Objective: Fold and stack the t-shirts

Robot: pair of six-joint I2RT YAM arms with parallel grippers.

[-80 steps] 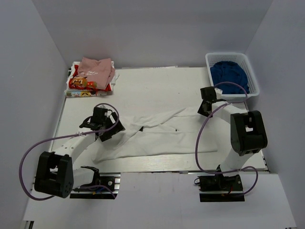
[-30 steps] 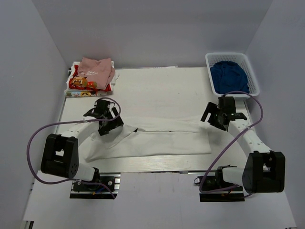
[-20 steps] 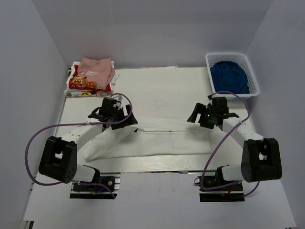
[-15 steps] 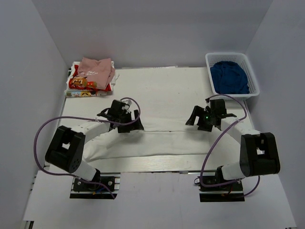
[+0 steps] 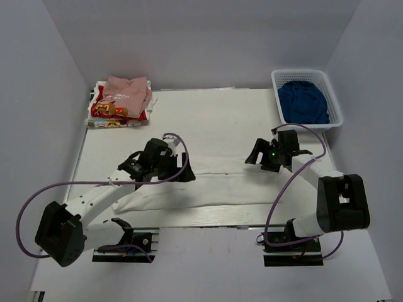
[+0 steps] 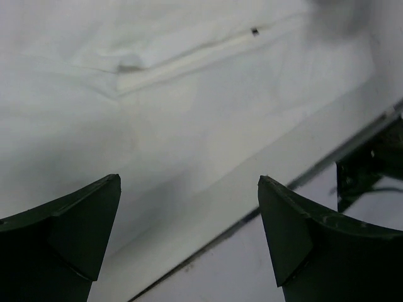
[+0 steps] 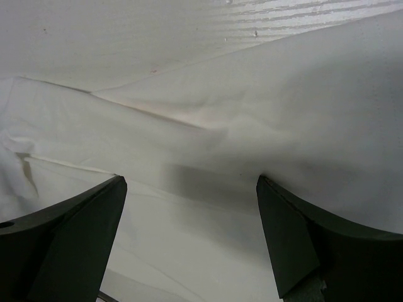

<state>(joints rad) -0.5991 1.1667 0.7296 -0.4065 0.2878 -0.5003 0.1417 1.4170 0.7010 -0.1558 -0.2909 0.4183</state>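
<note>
The large white t-shirt (image 5: 214,189) lies folded into a long band across the near half of the table. My left gripper (image 5: 181,171) hovers open over its back edge, left of the middle; in the left wrist view the white cloth (image 6: 189,94) lies under the spread fingers (image 6: 75,233) with nothing between them. My right gripper (image 5: 255,157) stands open above the band's right end, and the right wrist view shows the white shirt (image 7: 283,113) below its empty jaws. At the far left corner a pale pink t-shirt (image 5: 129,91) rests on one with red-yellow print (image 5: 106,111).
A white basket (image 5: 334,94) holding blue cloth (image 5: 303,100) stands at the far right. White walls close in the table on three sides. The table's near edge with its metal rail (image 5: 239,217) runs just below the shirt, also seen as a dark line (image 6: 327,160).
The white shirt has gone from a slanted spread to a narrower band. My left gripper has travelled right along its back edge; my right gripper has shifted left over its right end. The left stays open; the right has opened wider.
</note>
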